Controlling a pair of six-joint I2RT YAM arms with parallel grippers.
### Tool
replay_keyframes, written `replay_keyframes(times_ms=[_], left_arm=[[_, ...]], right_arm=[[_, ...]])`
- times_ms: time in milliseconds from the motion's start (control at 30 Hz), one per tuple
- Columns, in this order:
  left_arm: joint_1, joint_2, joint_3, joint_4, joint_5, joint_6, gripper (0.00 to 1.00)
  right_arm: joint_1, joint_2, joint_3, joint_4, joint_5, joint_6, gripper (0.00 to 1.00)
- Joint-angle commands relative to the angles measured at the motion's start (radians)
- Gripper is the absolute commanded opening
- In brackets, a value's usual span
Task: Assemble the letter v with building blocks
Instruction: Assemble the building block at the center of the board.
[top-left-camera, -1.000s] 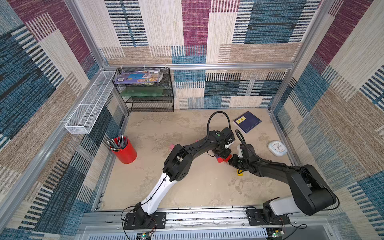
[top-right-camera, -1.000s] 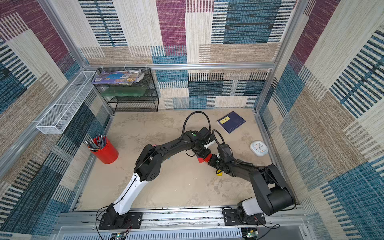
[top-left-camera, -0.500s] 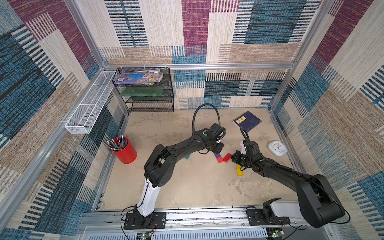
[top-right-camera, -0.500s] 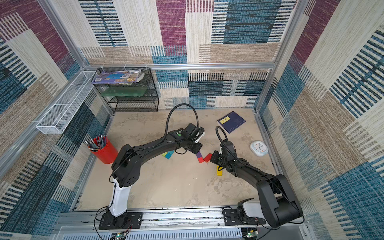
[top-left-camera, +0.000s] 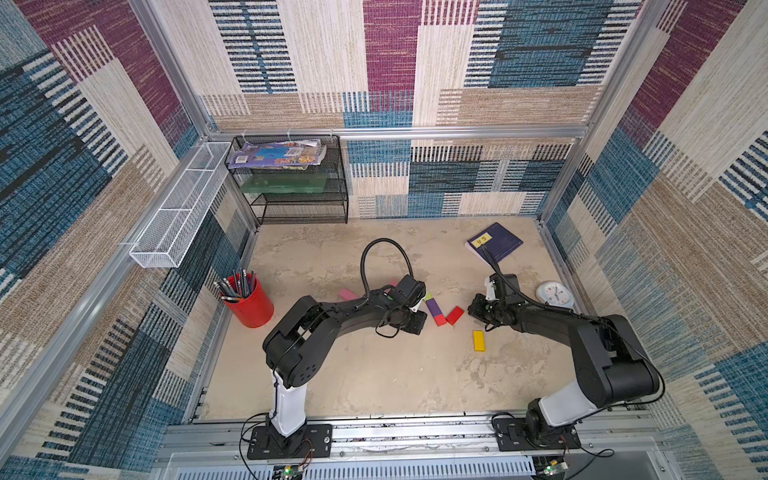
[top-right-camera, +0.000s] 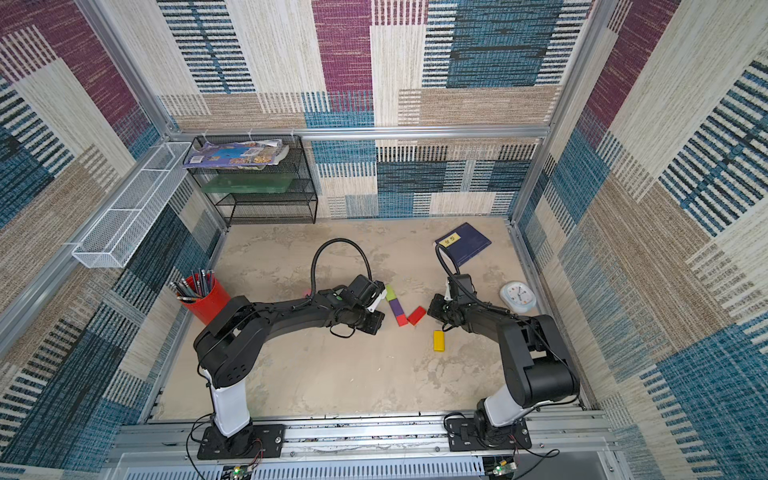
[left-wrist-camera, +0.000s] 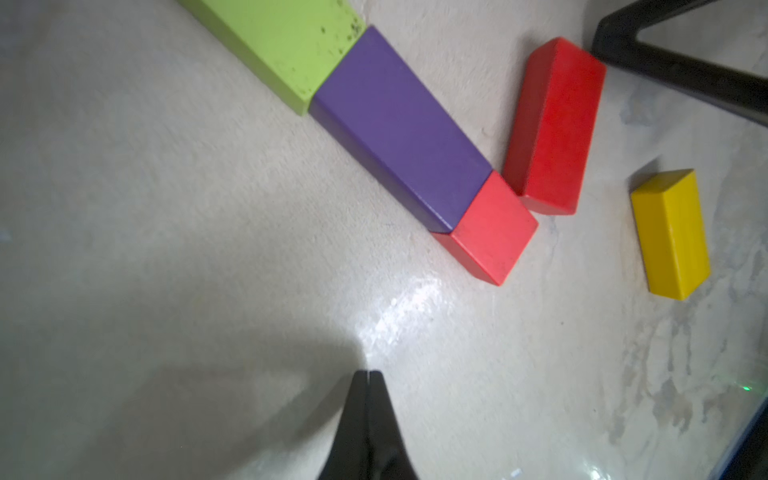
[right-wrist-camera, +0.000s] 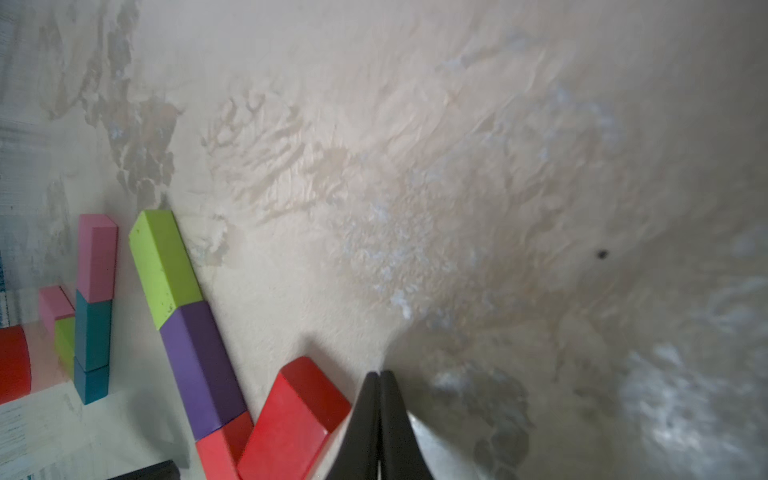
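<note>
Beige worktop carries the unfinished letter v (four blocks joined). In a top view the loose yellow block, long axis twelve-to-six, lies at six o'clock from the nearer right claw. That claw and the left claw are both clenched empty.

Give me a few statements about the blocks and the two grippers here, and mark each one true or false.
1. The lime green block, purple block and small red block lie end to end in one line. True.
2. The yellow block is joined onto the long red block. False: it lies on its own, apart from every other block.
3. The left gripper is shut and holds nothing. True.
4. The right gripper is clamped on the long red block. False: its jaws are shut together, empty, beside that block.
</note>
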Motion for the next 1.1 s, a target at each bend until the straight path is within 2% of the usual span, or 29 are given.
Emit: replay_keyframes(times_ms=[0,400,1067], left_arm=[[0.0,0.031,0.021,0.036,0.034,-0.019,0.0],[0.0,0.083,0.04,0.057,0.063,-0.031,0.0],[0.0,0.129,0.06,0.041,0.067,-0.035,0.0]], right_arm=[[0.001,0.024,0.003,0.027,0.001,-0.029,0.08],[0.0,0.037,-0.015,0.053,-0.025,-0.035,0.08],[0.009,-0.042,-0.115,0.11,-0.036,0.013,0.07]])
